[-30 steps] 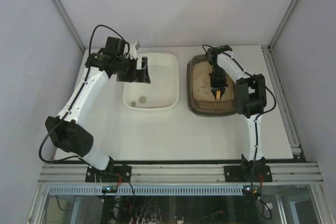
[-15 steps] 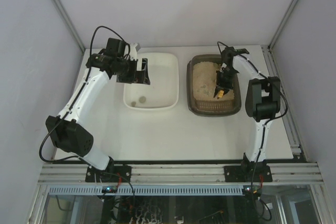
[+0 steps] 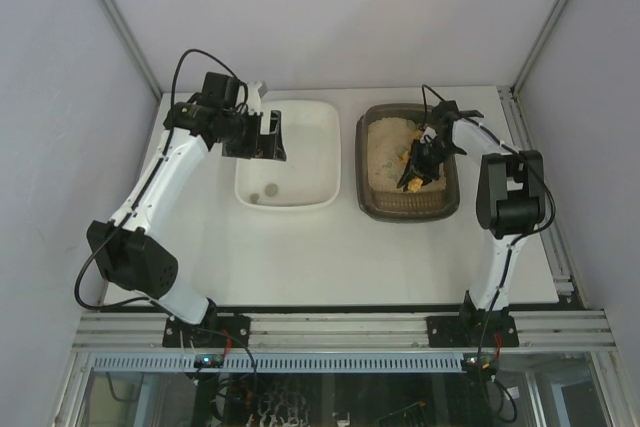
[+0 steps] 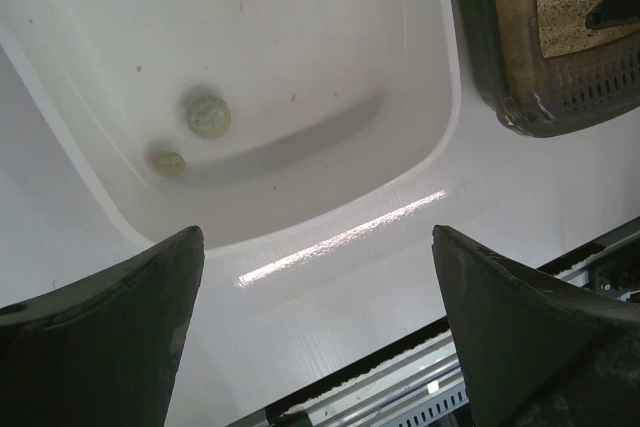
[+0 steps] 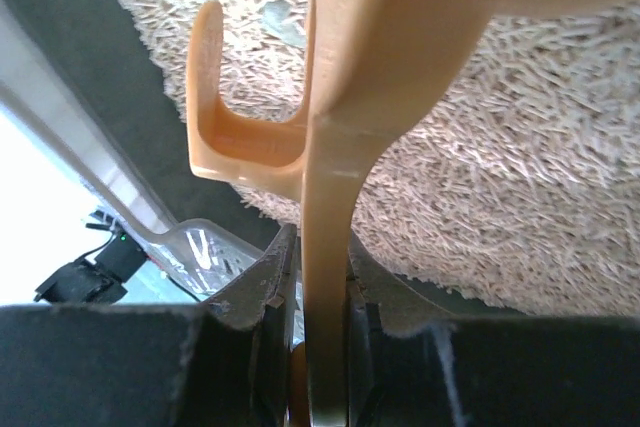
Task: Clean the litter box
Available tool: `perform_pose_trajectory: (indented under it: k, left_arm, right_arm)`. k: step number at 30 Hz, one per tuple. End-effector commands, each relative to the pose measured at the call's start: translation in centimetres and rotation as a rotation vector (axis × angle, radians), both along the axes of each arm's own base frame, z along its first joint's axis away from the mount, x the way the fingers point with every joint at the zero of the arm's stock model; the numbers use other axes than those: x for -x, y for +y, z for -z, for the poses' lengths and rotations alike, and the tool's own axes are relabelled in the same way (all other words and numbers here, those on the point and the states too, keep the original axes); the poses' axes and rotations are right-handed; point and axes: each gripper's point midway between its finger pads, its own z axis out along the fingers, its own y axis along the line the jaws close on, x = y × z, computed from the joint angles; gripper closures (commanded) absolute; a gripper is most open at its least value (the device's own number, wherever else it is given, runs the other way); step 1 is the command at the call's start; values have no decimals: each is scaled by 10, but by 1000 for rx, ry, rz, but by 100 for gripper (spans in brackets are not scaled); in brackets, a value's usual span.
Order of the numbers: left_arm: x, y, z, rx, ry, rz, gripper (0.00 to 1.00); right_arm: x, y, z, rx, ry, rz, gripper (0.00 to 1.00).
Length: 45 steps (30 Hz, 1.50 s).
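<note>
The dark brown, rounded plastic litter box [image 3: 408, 209] sits on the white surface [image 3: 330, 257], just right of a glossy white tub [image 3: 290, 197]. The right fingers [image 5: 275, 282] clench a smooth yellow scoop [image 5: 335, 147] by its flat handle above coarse beige litter [image 5: 520, 147]. The left fingers [image 4: 120, 337] gape, released.

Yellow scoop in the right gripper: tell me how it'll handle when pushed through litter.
The scoop looks like thin moulded plastic: probably light, fairly stiff, flexing slightly. Pinched across its narrow handle by the right gripper, it might pivot against the litter.
</note>
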Motion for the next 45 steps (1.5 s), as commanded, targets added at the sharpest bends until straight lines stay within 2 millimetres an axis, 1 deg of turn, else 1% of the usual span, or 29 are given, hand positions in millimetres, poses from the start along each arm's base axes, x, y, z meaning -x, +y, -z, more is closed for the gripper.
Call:
perform_pose_trajectory:
  k: [1,6,12,15,18,19,21,27,32,40,43,45]
  left_arm:
    - [3,-1,-14,14,-63,24,0]
    - [4,0,-12,10,-68,23,0]
    - [4,0,-12,8,-70,24,0]
    - [4,1,-12,6,-71,24,0]
    - [5,1,-11,5,-65,26,0]
    - [5,1,-9,5,-61,27,0]
    - [5,0,-7,4,-58,29,0]
    - [8,2,-2,-2,-56,30,0]
    - [9,6,-3,-21,-70,31,0]
    - [11,9,6,-42,-61,36,0]
    - [10,12,7,-60,-67,34,0]
    - [9,16,9,-82,-69,28,1]
  right_arm:
    - [0,28,-25,-179,-91,-49,100]
    - [4,39,-26,-269,-102,-59,100]
    - [9,34,-25,-231,-113,-49,100]
    - [15,31,-37,-221,-156,-47,100]
    - [24,34,-54,-277,-228,-43,100]
    - [27,35,-56,-299,-242,-40,100]
    - [36,36,-54,-340,-246,-34,100]
    - [47,36,-32,-389,-251,-18,100]
    - [55,36,-30,-475,-300,6,100]
    - [49,42,-54,-569,-484,8,100]
    - [47,44,-62,-563,-606,-6,100]
    - [46,45,-71,-569,-686,-11,100]
